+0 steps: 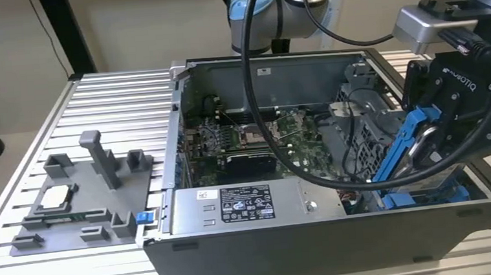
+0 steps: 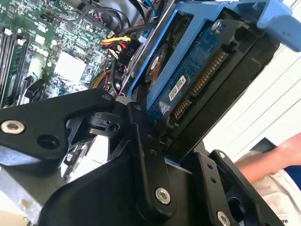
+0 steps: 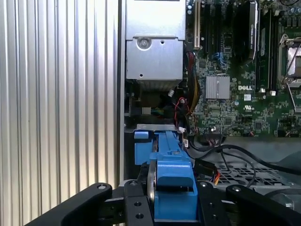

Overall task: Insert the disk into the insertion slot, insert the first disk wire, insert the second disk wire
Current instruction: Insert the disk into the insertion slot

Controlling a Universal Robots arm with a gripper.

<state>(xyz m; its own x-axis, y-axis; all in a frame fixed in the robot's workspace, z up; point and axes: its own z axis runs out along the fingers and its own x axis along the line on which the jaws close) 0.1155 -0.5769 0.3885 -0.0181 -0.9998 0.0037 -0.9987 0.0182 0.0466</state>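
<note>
while the arm is reaching in from the exterior view's right, i am holding my gripper over the front corner of the open computer case, on the exterior view's right side. my fingers are closing onto the disk from two opposite sides and are pressing against its blue carrier frame; the jaws are standing only as far apart as the carrier is wide.

the disk is hanging tilted, not flat. its lower end is pointing down into the case, just above a second blue plastic piece that is lying in that corner. i cannot tell whether the two are touching. in the second wrist view the disk's circuit-board face and its connector edge are showing, with no wire plugged into the connector.

the grey power-supply box is sitting along the case's front wall, beside the disk on the exterior view's left. the green motherboard is lying on the case floor behind it. a black cable is running down from the arm across the case opening. the case is standing on a slatted metal table, and a grey fixture plate is resting on the table at the exterior view's left, well apart from the disk. a person's arm is showing in the second wrist view beyond the gripper.
</note>
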